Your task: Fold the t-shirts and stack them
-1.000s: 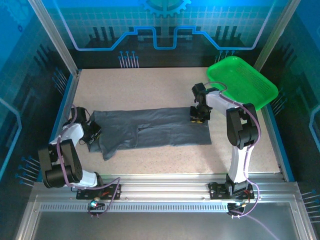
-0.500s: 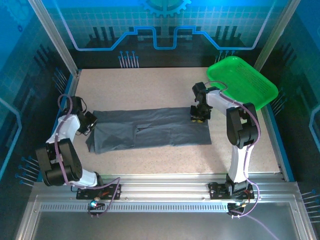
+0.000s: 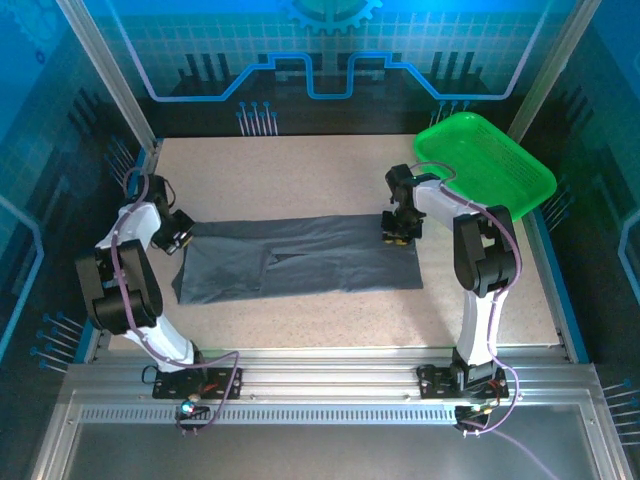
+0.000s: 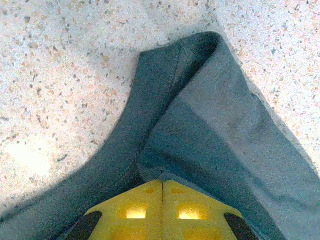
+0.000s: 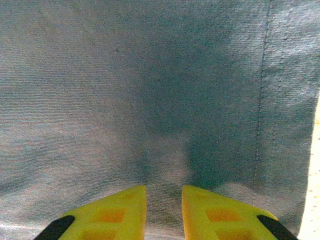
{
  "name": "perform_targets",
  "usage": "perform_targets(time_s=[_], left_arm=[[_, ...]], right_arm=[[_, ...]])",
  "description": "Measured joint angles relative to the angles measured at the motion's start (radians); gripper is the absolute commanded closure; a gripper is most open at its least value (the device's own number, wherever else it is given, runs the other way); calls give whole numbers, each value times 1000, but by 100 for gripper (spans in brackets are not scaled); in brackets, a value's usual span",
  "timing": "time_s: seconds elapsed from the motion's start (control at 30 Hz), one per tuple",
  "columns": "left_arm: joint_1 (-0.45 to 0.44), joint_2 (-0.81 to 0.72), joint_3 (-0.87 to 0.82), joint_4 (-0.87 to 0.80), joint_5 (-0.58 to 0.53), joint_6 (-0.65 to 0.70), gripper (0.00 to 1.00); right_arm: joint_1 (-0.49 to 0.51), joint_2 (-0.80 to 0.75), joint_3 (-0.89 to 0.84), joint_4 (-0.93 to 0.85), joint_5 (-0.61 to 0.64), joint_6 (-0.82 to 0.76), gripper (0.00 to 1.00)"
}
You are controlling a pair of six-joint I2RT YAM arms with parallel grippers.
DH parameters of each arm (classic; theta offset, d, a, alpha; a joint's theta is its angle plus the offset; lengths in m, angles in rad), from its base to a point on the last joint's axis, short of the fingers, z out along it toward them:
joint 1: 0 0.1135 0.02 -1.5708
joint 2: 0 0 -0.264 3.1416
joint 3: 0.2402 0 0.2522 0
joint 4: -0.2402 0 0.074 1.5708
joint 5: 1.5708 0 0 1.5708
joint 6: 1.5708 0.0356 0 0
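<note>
From above, a dark grey t-shirt lies flat on the speckled desk, folded into a long band. Its long axis runs left to right across the middle of the desk, tilting slightly so the left end sits nearer the arms. The left claw is at the band's far left corner and the right claw is on its far right corner. A bright green tray sits apart from the shirt at the back right corner of the desk. From the left wrist, the left claw shows two yellow fingers pressed tight together, clamped on the cloth. The t-shirt rises from them in a doubled fold, its hemmed edge curving away to the left over the bare desk. From the right wrist, the right claw has its yellow fingers nearly together with a narrow gap. They press down on the t-shirt, and the cloth lies flat between them. A stitched hem runs along the right, with a sliver of desk beyond it.
</note>
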Motion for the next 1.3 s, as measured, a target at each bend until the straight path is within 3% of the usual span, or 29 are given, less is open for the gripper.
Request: perform_targets(time_s=[0.1,0.23,0.37,0.43,0.63,0.83,1.03,1.3], left_arm=[[-1,33,3,-1,-13,23,98],[-3,76,3,-1,-34,43,85],[-14,72,7,1,-72,49,63],[-32,61,7,-4,-100,39,59],[-130,-141,-59,-13,-129,-83,61],[-266,-295,-248,-8,-26,-339,69],[-302,-282,-359,8,25,-565,71],[-312,-87,-285,60,19,-650,73]], right_arm=[[-5,0,0,0,6,0,79],[-10,0,0,0,22,0,81],[-10,0,0,-8,33,0,81],[-10,-3,-3,-12,42,0,81],[-14,-61,-80,-18,59,4,81],[-63,-72,-118,-15,74,-24,80],[-17,-66,-21,-16,113,-105,80],[45,97,121,-16,89,-103,81]])
